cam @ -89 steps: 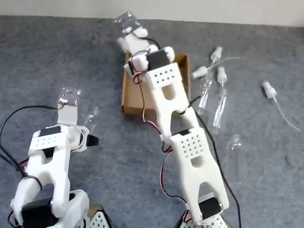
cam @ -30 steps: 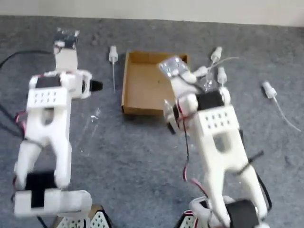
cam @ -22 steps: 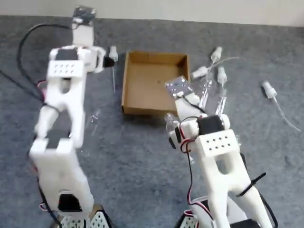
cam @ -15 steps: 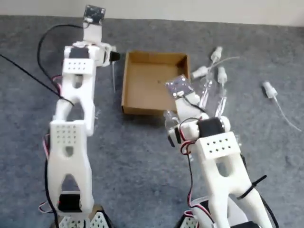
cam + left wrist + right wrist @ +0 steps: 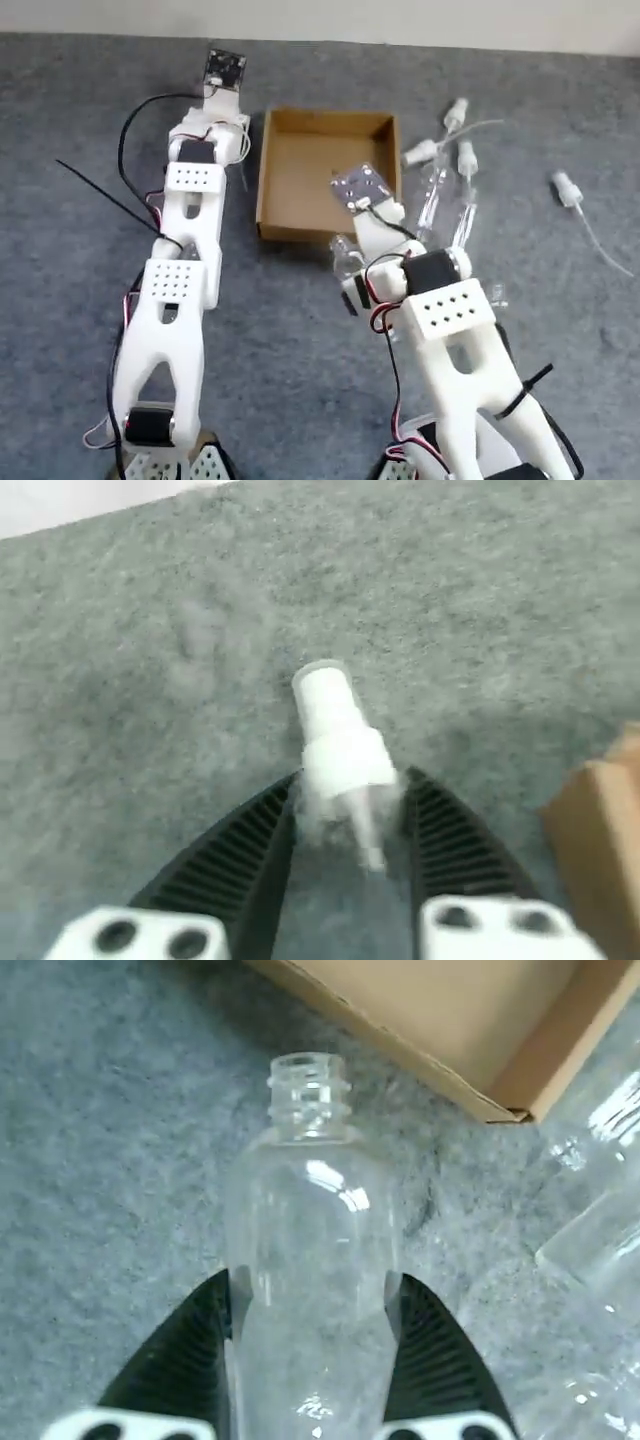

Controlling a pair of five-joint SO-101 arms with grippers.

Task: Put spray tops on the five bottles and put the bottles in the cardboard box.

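Note:
A white spray top (image 5: 340, 750) lies on the grey carpet just left of the cardboard box (image 5: 310, 180). My left gripper (image 5: 348, 785) stands over it, open, with one finger on each side of its collar. In the high view this gripper (image 5: 235, 142) covers the spray top's head, and the thin tube (image 5: 244, 178) shows beside it. My right gripper (image 5: 315, 1285) is shut on a clear bottle (image 5: 315, 1210) with a bare threaded neck. It holds the bottle (image 5: 345, 257) just off the box's near right corner.
Right of the box lie three spray tops (image 5: 455, 112) and several clear bottles (image 5: 462, 225). One more spray top (image 5: 567, 188) with a long tube lies far right. Two bottles (image 5: 600, 1190) lie close beside the held one. A box corner (image 5: 600, 860) is near the left gripper.
The left arm has swung from the near left out to the spray top beside the box. The right arm has drawn back from beyond the box to its near right corner.

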